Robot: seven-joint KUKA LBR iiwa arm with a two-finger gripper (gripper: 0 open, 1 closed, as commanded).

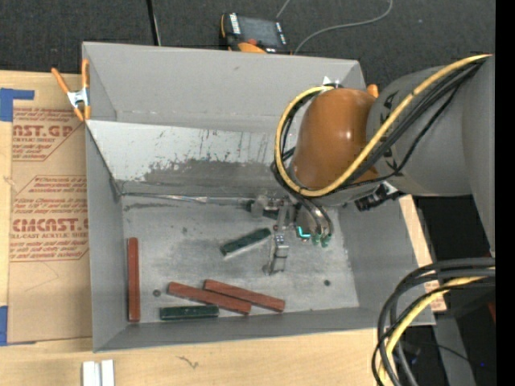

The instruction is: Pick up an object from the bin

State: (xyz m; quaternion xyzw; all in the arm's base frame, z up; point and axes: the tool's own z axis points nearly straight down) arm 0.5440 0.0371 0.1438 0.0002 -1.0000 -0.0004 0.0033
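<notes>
My gripper [278, 252] hangs low over the middle right of the bin floor, under the orange wrist cover. A short dark green stick [245, 242] lies slanted just left of it, its right end close to the gripper; I cannot tell whether they touch. Nearer the front lie two red-brown sticks [244, 294], side by side and overlapping.
A second dark green stick [189, 314] rests along the front wall. Another red-brown stick [133, 278] lies lengthwise against the left wall. The arm and its cables cover the bin's right rear corner.
</notes>
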